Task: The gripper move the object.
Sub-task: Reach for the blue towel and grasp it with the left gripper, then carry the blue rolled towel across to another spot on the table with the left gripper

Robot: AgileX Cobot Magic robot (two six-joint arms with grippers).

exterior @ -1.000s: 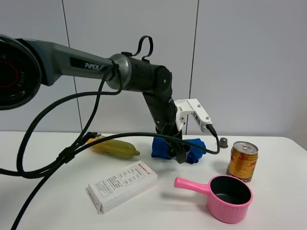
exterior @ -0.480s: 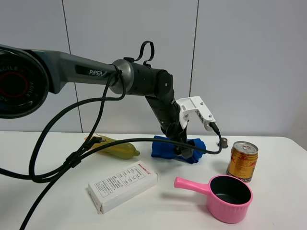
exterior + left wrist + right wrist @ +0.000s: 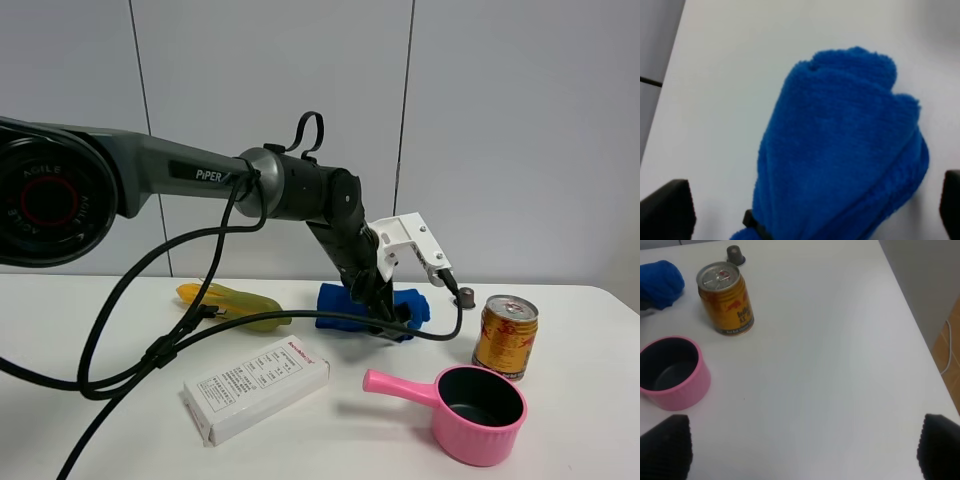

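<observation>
Cloth between the wide jaws of the left gripper (image 3: 387, 312), not gripped yet.

The blue cloth (image 3: 337, 306) lies on the white table (image 3: 100, 345), toward the back, between the yellow-green corn cob (image 3: 238, 306) and the gold can (image 3: 505, 337). The left arm leans down over the cloth so that its 2 dark fingertips stand on either side of it, spread far apart, with no pad pressing on it. This looks like a position for closing on the roll. The cloth is soft and fluffy, a thick rounded bundle, and a thin black tie (image 3: 756, 226) cinches it at the waist. It will probably squash when it is squeezed. The right gripper (image 3: 802, 447) is also spread and holds nothing. It hangs over bare table near the smooth pink pot (image 3: 671, 372).
</observation>
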